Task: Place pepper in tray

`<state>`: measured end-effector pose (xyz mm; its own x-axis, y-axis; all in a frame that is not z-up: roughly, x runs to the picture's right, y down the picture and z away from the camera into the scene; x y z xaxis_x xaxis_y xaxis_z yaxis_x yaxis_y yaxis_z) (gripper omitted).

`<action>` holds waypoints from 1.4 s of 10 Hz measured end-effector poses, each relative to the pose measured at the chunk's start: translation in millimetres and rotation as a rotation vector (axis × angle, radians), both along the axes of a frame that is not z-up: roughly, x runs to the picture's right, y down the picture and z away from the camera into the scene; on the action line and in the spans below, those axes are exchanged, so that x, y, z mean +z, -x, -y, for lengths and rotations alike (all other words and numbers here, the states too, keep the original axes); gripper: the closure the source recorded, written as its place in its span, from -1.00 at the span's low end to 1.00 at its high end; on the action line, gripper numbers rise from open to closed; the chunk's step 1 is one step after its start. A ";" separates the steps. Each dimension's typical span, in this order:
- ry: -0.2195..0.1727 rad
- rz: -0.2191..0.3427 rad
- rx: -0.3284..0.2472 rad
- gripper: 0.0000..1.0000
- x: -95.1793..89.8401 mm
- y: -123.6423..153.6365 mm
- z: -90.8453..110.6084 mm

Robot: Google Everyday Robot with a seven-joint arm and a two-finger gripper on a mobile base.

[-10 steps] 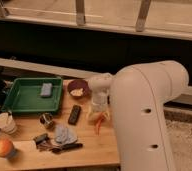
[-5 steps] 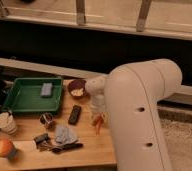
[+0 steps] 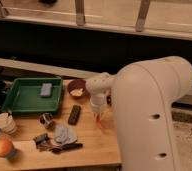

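The pepper (image 3: pixel 100 120) shows only as a slim orange-red sliver on the wooden table, right under my gripper (image 3: pixel 98 116), to the right of the table's middle. The gripper points down at it and is shut, still at table height. Most of the pepper is hidden by the gripper and the big white arm (image 3: pixel 149 115). The green tray (image 3: pixel 22 96) lies at the table's back left, well apart from the gripper, with a grey-blue block (image 3: pixel 46 90) in it.
A dark bowl (image 3: pixel 77 89) with something pale inside stands just behind the gripper. A black bar (image 3: pixel 74 114), a small can (image 3: pixel 47 120), a grey cloth (image 3: pixel 64 134) and a dark utensil (image 3: pixel 65 148) lie between gripper and tray. White cup (image 3: pixel 4 123) and round orange fruit (image 3: pixel 4 148) sit front left.
The gripper has shut, and it has stayed in almost the same place over the table. Nothing else on the table has moved.
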<state>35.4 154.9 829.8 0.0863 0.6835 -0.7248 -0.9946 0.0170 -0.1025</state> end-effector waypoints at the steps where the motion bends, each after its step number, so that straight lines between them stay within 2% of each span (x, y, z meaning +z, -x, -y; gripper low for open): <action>1: -0.024 0.019 0.014 1.00 -9.6 -1.7 11.8; 3: -0.109 0.087 0.043 1.00 -45.6 -3.0 52.9; 4: -0.141 0.118 0.048 1.00 -59.8 -1.0 67.0; 6: -0.209 0.215 0.060 1.00 -98.5 12.3 98.8; 8: -0.222 0.235 0.060 1.00 -106.4 15.1 104.0; 12: -0.225 0.235 0.060 1.00 -106.3 15.3 104.8; 14: -0.249 0.263 0.050 1.00 -106.4 23.6 108.0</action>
<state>11.8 46.9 723.4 0.2096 0.8444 -0.4930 -0.9349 0.0255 -0.3539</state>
